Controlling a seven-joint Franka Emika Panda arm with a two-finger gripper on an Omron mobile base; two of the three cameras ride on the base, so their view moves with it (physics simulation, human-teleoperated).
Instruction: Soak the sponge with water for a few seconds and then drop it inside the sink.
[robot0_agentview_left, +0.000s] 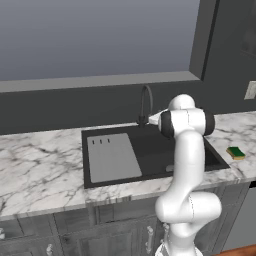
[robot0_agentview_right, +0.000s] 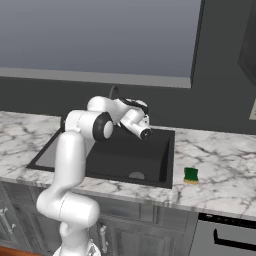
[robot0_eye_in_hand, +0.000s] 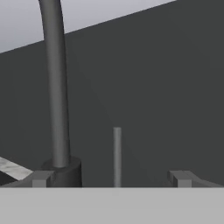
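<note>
The sponge (robot0_agentview_left: 235, 152) (robot0_agentview_right: 191, 175), yellow with a green top, lies flat on the marble counter just right of the sink, well apart from my hand. The black sink (robot0_agentview_left: 150, 150) (robot0_agentview_right: 167, 155) has a grey ribbed drainboard (robot0_agentview_left: 112, 157) on its left side. My gripper (robot0_eye_in_hand: 111, 178) is open and empty. It is raised over the back of the basin and points at the dark wall. The dark arched faucet (robot0_agentview_left: 145, 102) (robot0_agentview_right: 114, 92) (robot0_eye_in_hand: 56, 87) rises just behind the left finger. A thin grey upright lever (robot0_eye_in_hand: 117, 153) stands between the fingertips, farther off. Water is out of view.
White marble counter (robot0_agentview_left: 40, 160) (robot0_agentview_right: 225, 165) runs on both sides of the sink. A dark backsplash and a window ledge (robot0_agentview_left: 100, 80) stand behind it. My arm (robot0_agentview_right: 80, 150) leans over the basin's left half. A dark appliance front (robot0_agentview_right: 225, 235) sits below the counter at right.
</note>
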